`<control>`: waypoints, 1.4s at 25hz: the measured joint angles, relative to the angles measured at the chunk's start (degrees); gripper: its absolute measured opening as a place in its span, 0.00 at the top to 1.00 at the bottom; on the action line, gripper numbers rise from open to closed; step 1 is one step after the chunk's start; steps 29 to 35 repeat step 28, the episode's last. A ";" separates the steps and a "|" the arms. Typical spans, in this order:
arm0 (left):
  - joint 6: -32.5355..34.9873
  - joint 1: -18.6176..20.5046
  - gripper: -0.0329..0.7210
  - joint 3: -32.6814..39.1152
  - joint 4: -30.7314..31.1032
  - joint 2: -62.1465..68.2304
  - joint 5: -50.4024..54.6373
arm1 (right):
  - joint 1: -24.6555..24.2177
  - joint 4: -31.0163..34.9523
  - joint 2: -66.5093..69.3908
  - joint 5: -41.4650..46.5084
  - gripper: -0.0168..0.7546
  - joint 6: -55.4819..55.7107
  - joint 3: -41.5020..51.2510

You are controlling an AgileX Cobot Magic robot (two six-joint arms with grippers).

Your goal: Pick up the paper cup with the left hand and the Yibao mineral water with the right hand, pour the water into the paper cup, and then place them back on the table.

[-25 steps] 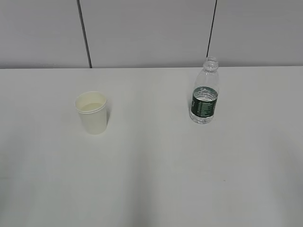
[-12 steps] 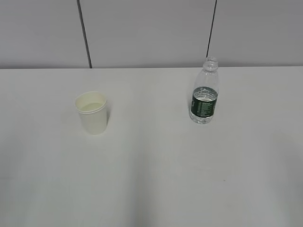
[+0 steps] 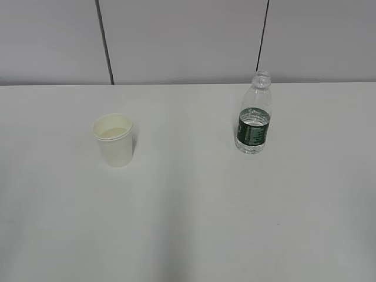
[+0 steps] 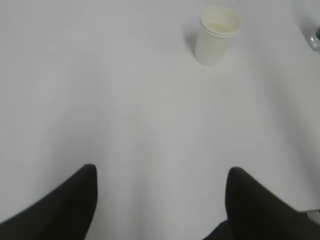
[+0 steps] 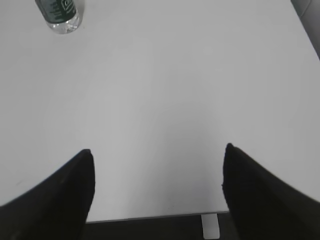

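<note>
Two upright vessels on smooth white table (image 3: 188,223): tapered paper cup (image 3: 114,140); ribbed clear Yibao mineral water (image 3: 254,115); both hands spread, empty.

**What things look made of**

The paper cup (image 3: 114,140) at the left is cream paper, dull and smooth. The Yibao mineral water (image 3: 254,115) at the right is clear, shiny plastic with bumpy ridges up top and a dark green label. The table (image 3: 188,223) is white, flat and matt. The fingers (image 4: 60,210) look black and dull.
</note>
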 joint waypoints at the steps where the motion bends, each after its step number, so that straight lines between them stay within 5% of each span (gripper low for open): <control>1: 0.00 1.07 0.31 0.00 0.00 -0.77 0.00 | -0.26 0.00 -1.05 0.00 0.22 0.00 0.00; 35: 0.00 5.16 0.31 0.05 0.00 -6.97 0.34 | -0.62 0.00 -4.54 0.10 0.22 0.00 0.00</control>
